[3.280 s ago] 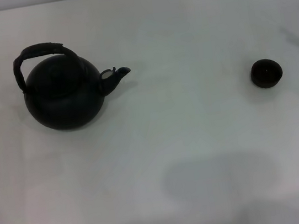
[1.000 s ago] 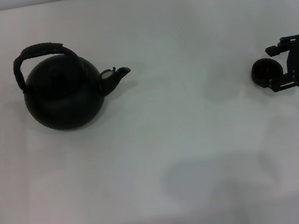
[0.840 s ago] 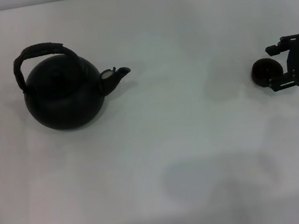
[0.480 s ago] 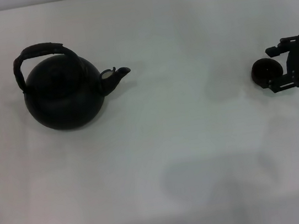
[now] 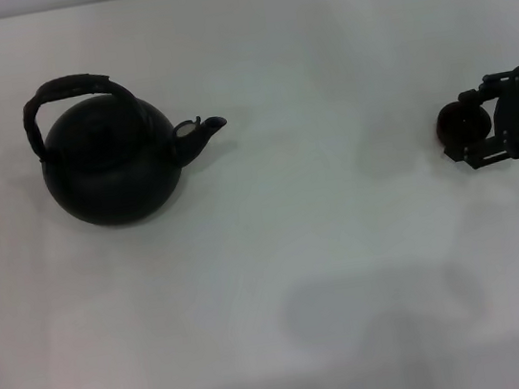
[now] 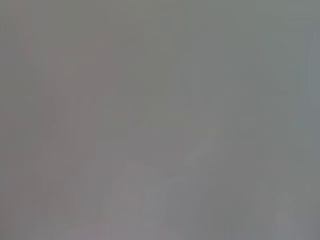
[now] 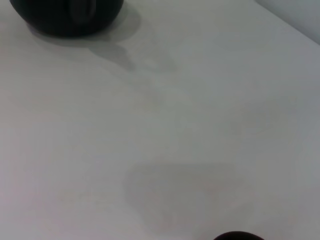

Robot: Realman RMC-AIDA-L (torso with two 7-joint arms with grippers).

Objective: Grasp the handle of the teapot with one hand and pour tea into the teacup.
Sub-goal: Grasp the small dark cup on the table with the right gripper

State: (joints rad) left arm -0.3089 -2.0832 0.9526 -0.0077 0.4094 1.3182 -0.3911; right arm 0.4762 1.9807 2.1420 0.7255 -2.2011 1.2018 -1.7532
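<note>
Black right gripper (image 5: 478, 128) has closed in around the teacup (image 5: 455, 125).

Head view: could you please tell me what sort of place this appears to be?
Probably a robot test bench: a bare white table holding only a black teapot and a small teacup, with the right gripper at it.

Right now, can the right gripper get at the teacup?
Probably yes. The right gripper sits right at the teacup on the table's right side, fingers either side of it, nothing between. The teapot stands far off left.
</note>
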